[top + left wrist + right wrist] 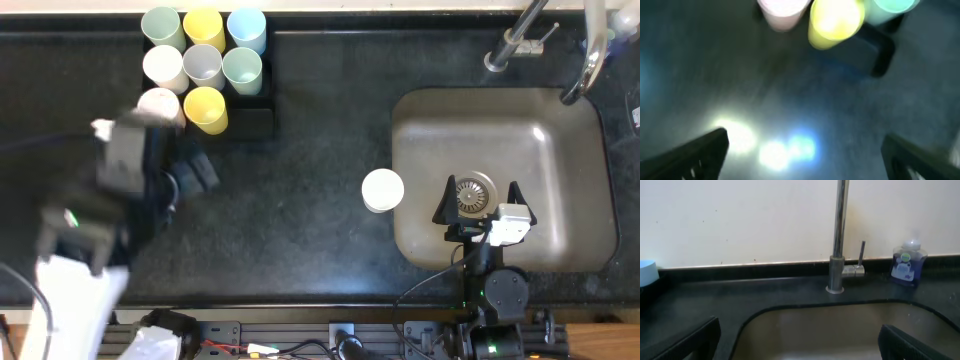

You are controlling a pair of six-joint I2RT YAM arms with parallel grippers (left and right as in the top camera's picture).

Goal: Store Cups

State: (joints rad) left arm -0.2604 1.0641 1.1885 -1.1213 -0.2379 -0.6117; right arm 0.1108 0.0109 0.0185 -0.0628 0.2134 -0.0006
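Note:
A black tray (256, 120) at the counter's back left holds several upright cups, among them a yellow cup (205, 109) and a pale pink cup (158, 102) in the front row; the slot to their right is vacant. A lone white cup (382, 190) stands on the counter just left of the sink. My left gripper (192, 173) hovers in front of the tray, open with nothing between its fingers (805, 145); the pink cup (782, 10) and yellow cup (832, 22) lie ahead of it. My right gripper (478, 196) is open over the sink (800, 330).
A steel sink (420, 120) takes up the right side, with a faucet (840, 235) and a soap bottle (907, 262) behind it. Dark counter lies between the tray and the sink. A blue cup (646, 272) shows far off in the right wrist view.

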